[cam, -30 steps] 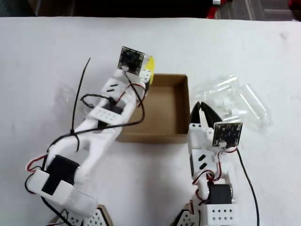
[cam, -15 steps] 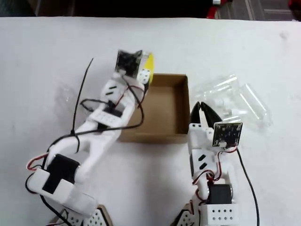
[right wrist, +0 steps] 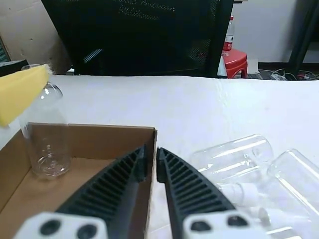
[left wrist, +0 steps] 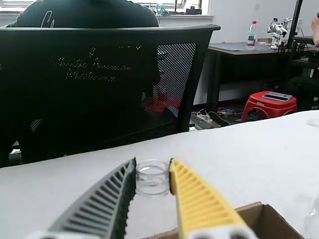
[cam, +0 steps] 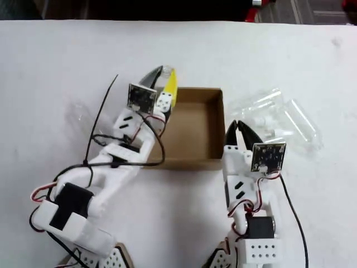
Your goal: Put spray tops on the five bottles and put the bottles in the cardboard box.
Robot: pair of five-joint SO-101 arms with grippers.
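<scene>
My left gripper (cam: 163,76), with one grey and one yellow finger, is shut on the neck of a clear bottle (left wrist: 152,181) that has no top. In the right wrist view that bottle (right wrist: 47,137) hangs upright inside the far left corner of the cardboard box (right wrist: 99,137). My right gripper (cam: 239,124), black, is shut on nothing just outside the box's right wall (cam: 216,125). In its own view the right gripper (right wrist: 151,150) points at the box's far right corner. Several clear bottles (cam: 295,120) lie on their sides to its right, with white spray tops (right wrist: 239,189) among them.
The white table (cam: 56,56) has free room at the left and along the back. A black mesh chair (left wrist: 99,84) stands behind the table's far edge. A faint clear thing (cam: 83,111) lies left of the left arm.
The left arm's wrist has pulled back and tilted up, so its fingers now show at the box's far left corner with the bottle still held. The right arm has kept still.
</scene>
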